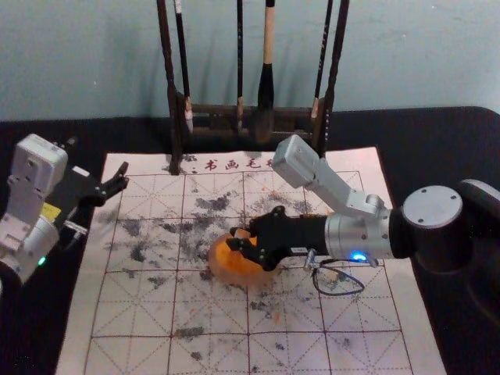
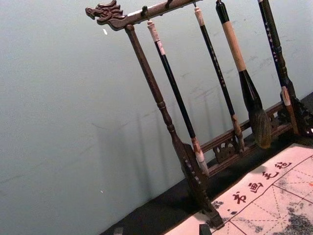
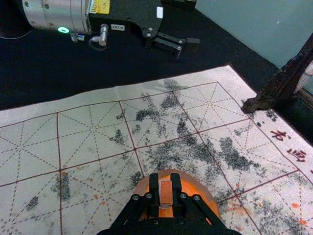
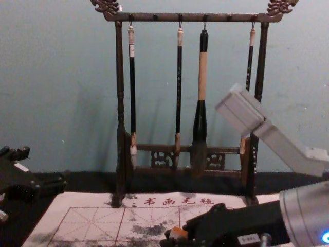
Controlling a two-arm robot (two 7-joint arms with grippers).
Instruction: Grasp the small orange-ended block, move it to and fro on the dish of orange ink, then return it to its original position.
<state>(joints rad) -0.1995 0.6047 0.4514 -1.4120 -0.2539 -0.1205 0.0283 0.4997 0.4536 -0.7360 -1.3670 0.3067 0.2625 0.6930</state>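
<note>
Black jaws, two in number, belong to the right gripper (image 1: 238, 238) and pinch one small orange-ended block (image 3: 165, 193), one jaw on each side. Block position: over the dish (image 1: 219, 269); contact with the orange ink (image 3: 191, 188) cannot be determined. Dish count: one, round, with a pale rim surrounding the ink. Beneath it lies one white mat (image 1: 144, 301), ruled with red lines and marked with dark stains, orange specks and four red characters (image 4: 177, 201) along its far edge. Left gripper (image 1: 123, 176): positioned by the mat's far left part, its two jaws spread apart. Beyond the mat stands one dark wooden rack (image 4: 193, 18). Four brushes hang from it: three slender brushes (image 4: 179, 77) and one thick brush (image 4: 201, 77).
</note>
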